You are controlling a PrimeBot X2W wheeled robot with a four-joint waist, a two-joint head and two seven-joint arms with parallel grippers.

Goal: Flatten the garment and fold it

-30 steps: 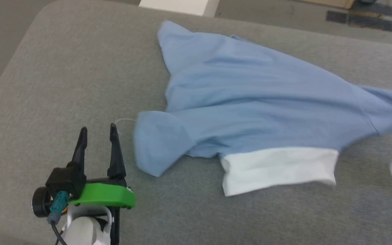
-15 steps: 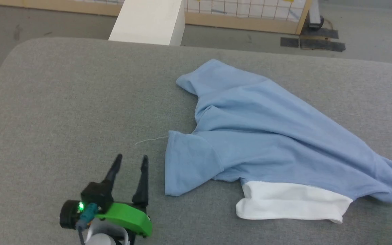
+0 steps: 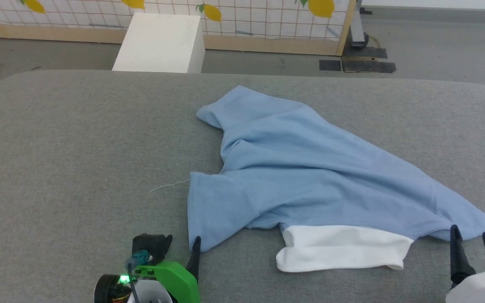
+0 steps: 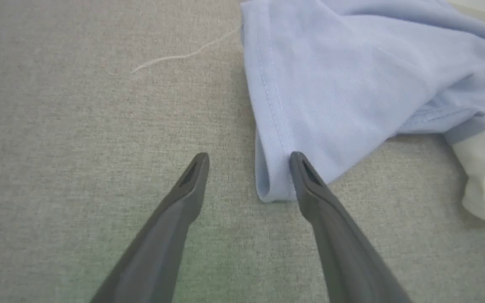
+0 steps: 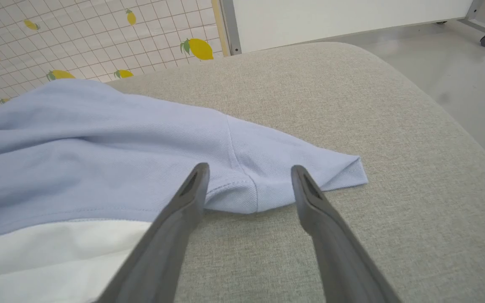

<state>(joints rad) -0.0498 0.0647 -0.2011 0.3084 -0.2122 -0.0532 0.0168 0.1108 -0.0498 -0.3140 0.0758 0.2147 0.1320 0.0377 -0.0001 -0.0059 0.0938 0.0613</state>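
1. Left wrist view: the left hand [image 4: 246, 158] is spread wide and empty, low over the grey tabletop [image 4: 78, 126]. The hemmed corner of the near-left sleeve [image 4: 310, 97] lies between its fingertips, against the finger on that view's right.
2. Right wrist view: the right hand [image 5: 249, 168] is just as wide and holds nothing. The near-right sleeve [image 5: 284, 168] lies just ahead, between its fingertips, and its tip points off to that view's right.
3. Between the two hands in the head view, a white band [image 3: 339, 250] forms the near edge.
4. Farther out, the garment [image 3: 310, 168] lies rumpled on the tabletop, ahead of both hands. Its long axis slants from the far middle down to the near right. The left hand is nearer its own sleeve than the right is to its own, but pulling both outward looks like the fitting next move.
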